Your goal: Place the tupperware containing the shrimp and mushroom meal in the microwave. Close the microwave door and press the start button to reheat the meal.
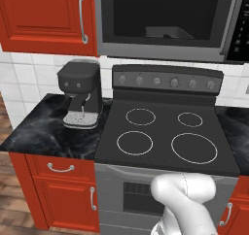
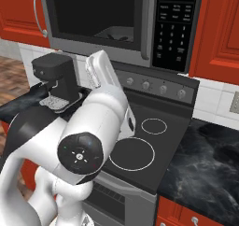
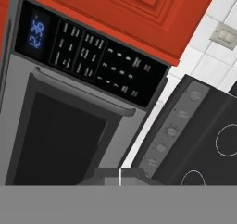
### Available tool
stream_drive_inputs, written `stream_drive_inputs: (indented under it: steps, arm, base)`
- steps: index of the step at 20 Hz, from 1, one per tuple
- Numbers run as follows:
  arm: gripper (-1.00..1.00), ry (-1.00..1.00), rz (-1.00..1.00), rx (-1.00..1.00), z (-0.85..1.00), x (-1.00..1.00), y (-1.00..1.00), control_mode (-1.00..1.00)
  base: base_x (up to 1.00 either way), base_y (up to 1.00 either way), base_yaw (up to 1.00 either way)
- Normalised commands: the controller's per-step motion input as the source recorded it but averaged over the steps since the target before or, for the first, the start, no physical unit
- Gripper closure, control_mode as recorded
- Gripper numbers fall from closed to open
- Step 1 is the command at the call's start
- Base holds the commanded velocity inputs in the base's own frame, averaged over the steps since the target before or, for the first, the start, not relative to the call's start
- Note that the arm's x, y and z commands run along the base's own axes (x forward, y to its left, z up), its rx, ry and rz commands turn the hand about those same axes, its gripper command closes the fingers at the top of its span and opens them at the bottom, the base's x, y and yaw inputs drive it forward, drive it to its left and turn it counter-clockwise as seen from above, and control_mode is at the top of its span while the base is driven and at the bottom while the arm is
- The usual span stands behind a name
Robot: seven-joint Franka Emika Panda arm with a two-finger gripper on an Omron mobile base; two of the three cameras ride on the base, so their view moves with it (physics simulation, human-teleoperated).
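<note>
The microwave hangs above the stove between red cabinets. Its door looks shut flush against the body, and the long grey bar handle runs beside the black keypad strip, where a blue display is lit. Behind the dark glass a pale tupperware shows dimly, also visible from the right as the tupperware. The meal in it is too dark to make out. My gripper hovers in front of the microwave, apart from it, fingertips pressed together with nothing between them.
A black stove with several burner rings and a row of knobs lies below the microwave. A dark coffee machine stands on the black marble counter to its left. A wall socket sits on the white tiles.
</note>
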Motion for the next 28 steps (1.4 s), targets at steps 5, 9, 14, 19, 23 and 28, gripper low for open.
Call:
stream_drive_inputs:
  steps: [5,9,14,19,23,28]
  arm:
    - [1.0,0.0,0.0,0.0,0.16,0.16,0.04,-1.0]
    - [1.0,0.0,0.0,0.0,0.03,0.26,0.03,-1.0]
    - [1.0,0.03,0.0,0.01,0.0,0.31,0.03,-1.0]
    - [1.0,0.04,0.0,0.04,0.0,0.35,0.01,-1.0]
    - [1.0,0.03,0.0,0.06,0.0,0.28,0.0,-1.0]
    - [1.0,0.0,0.0,0.08,0.0,0.18,0.0,-1.0]
  base:
    - [0.0,0.0,0.0]
    - [0.0,0.0,0.0]
    - [0.0,0.0,0.0]
    - [0.0,0.0,0.0]
    - [0.0,0.0,0.0]
    - [0.0,0.0,0.0]
